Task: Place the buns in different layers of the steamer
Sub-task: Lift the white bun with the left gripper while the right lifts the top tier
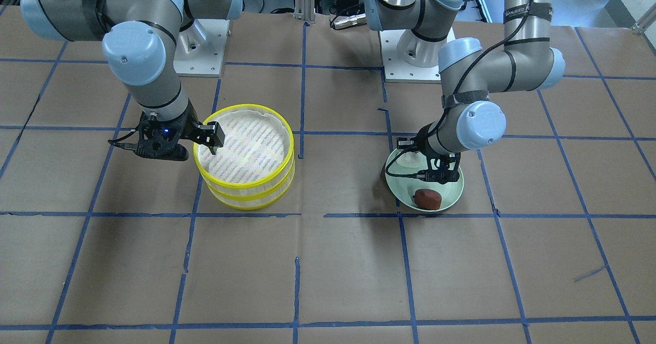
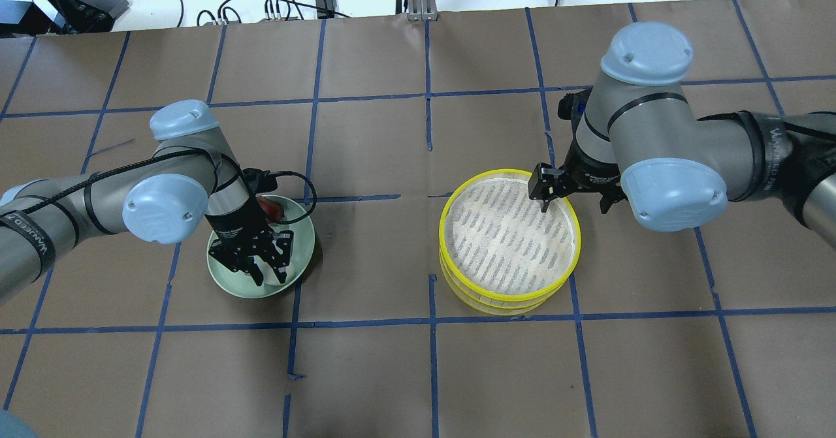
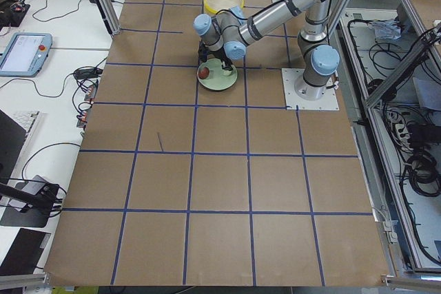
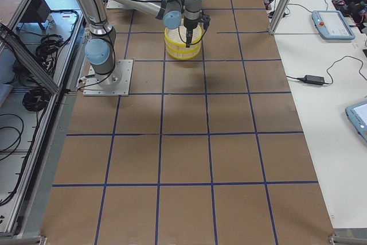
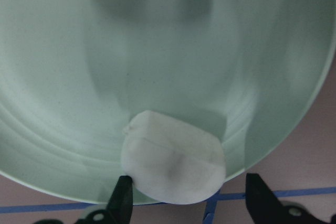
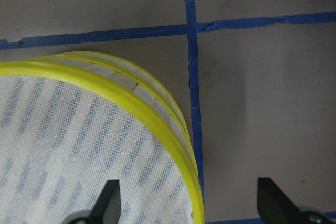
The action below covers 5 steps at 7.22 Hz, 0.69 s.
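Table (image 2: pixel 418 373) covered brown, blue tape grid. On robot's right half you see steamer layers (image 2: pixel 503 249) stacked, one on other. On left half, pale green plate (image 2: pixel 300 235), well apart from them. Your right gripper (image 6: pixel 189 200) spread wide, astride yellow rim of top layer. Your left gripper (image 2: pixel 260 269) low in plate, unclosed around white bun (image 5: pixel 173 166) (one finger touches it, other stands off). On same plate, far side from robot, reddish-brown bun (image 1: pixel 428 199).

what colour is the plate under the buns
The plate is pale mint green, clearest in the left wrist-mounted view.
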Motion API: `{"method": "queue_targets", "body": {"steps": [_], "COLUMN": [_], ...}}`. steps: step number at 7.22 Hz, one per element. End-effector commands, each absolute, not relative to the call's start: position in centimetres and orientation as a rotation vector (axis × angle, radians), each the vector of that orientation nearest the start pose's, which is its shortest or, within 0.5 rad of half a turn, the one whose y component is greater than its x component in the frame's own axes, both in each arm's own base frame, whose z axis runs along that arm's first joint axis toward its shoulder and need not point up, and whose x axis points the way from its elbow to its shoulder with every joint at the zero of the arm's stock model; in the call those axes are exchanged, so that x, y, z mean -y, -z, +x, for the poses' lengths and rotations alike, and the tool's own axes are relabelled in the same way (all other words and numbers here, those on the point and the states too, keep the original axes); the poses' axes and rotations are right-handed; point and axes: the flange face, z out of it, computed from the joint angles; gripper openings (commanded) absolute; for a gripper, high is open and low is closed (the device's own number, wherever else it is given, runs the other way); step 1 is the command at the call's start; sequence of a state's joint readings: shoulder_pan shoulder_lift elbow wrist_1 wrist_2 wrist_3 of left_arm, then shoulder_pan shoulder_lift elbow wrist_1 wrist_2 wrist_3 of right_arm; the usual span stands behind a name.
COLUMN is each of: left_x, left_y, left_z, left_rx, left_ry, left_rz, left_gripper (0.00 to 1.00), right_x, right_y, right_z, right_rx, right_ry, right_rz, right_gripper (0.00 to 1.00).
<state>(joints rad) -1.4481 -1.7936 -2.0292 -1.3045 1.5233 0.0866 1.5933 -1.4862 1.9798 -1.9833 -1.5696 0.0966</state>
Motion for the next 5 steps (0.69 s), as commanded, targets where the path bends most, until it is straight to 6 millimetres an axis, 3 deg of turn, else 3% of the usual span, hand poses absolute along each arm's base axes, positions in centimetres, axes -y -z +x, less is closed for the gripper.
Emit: {"method": "queue_targets", "body": {"steps": [1,3,4,5], "left_x": [47.1,47.9,48.6,49.3], "left_y": [-23.3,-28.1,-30.5,-33.1], "left_z": [-8.4,-8.8,-10.3,-13.4], "left_rx": [-3.169,-3.175,-3.188,-3.186], "left_ry": [-0.523,-0.402,-0.338,-0.26], "left_rz": [-0.129,-0.151,-0.113,-0.096], "left_gripper": [0.1,0.1,0.1,0.1], "right_x": [46.9,46.4,46.2,46.2], "right_y": [-29.0,-28.2,-28.0,-28.0], "right_z": [14.2,14.1,14.1,14.1], "right_rx": [-3.141,-3.145,-3.145,-3.145], "right_ry": [-0.137,-0.168,-0.178,-0.181], "right_rz": [0.121,0.118,0.101,0.099], "right_gripper": [0.75,0.63,0.59,0.5]}}
